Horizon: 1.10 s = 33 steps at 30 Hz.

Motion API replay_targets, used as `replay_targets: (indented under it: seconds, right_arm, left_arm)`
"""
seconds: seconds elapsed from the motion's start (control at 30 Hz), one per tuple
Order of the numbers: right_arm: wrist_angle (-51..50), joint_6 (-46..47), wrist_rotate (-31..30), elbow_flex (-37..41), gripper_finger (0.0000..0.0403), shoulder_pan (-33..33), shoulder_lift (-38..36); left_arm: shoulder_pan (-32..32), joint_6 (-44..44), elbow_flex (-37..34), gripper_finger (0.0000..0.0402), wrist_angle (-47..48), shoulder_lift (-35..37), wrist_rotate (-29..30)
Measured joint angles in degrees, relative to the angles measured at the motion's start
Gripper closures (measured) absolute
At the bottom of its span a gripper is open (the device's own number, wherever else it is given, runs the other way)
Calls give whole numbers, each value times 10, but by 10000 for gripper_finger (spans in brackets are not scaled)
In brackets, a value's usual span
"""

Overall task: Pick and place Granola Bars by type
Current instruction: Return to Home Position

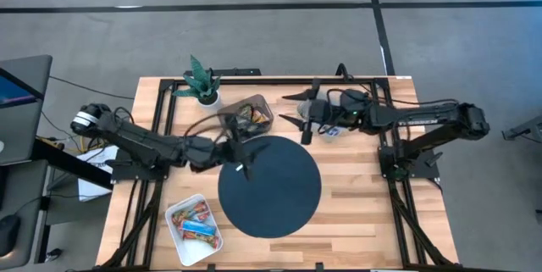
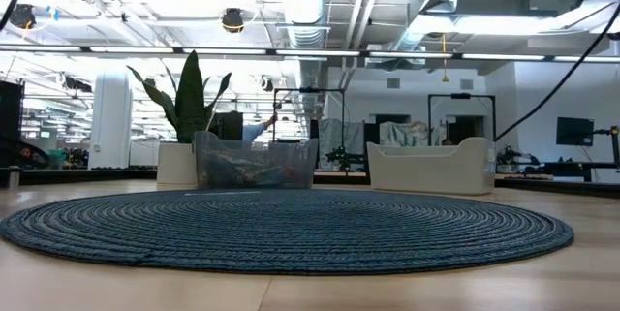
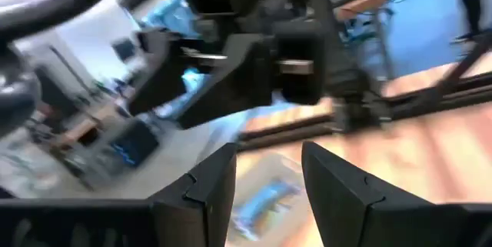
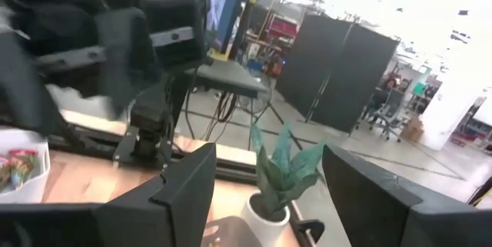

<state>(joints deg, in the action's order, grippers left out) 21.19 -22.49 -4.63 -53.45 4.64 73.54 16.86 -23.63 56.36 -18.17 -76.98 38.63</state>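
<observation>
Granola bars lie in three bins. A clear bin [image 1: 251, 114] [image 2: 254, 161] at the far side holds mixed orange and dark bars. A white bin [image 1: 193, 225] near the front left holds red and blue ones. A small white bin [image 1: 335, 130] [image 2: 431, 166] under the right arm holds a blue bar [image 3: 265, 201]. My left gripper [image 1: 245, 155] [image 3: 265, 181] hovers open and empty over the far-left rim of the dark round mat [image 1: 269, 185]. My right gripper [image 1: 288, 108] [image 4: 269, 193] hangs open and empty just right of the clear bin, pointing toward the potted plant [image 4: 280, 171].
A potted plant [image 1: 201, 81] [image 2: 186, 122] stands at the far left corner beside the clear bin. The woven round mat [image 2: 291, 224] covers the table's middle. Black frame rails run along the table's left, right and far edges. Bare wood shows at the near right.
</observation>
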Motion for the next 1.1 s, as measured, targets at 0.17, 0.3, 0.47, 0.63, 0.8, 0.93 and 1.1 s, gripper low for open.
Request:
replay_targets:
  seconds: [0.17, 0.3, 0.47, 0.63, 0.8, 0.93, 1.1]
  right_arm:
    - [-39, -14, 0, 0, 168, 0, -56]
    - [-96, -18, 2, 0, 168, 10, -120]
    - [-166, -1, 3, 0, 168, 34, -191]
    - [-233, 15, 64, 14, 168, 75, -237]
    - [-271, 19, 166, 45, 168, 121, -255]
    - [-264, 30, 180, 73, 168, 151, -266]
    - [-266, 35, 183, 101, 168, 181, -282]
  left_arm:
    - [-47, -58, 0, 256, -25, 29, 23]
    - [-84, -35, 0, 256, 22, 84, -35]
    - [-135, 7, 0, 256, 117, 169, -153]
    - [-179, 46, 0, 256, 226, 238, -215]
    - [-193, 66, -38, 256, 254, 288, -260]
    - [-193, 69, -84, 256, 243, 328, -254]
    - [-193, 79, -141, 256, 236, 386, -242]
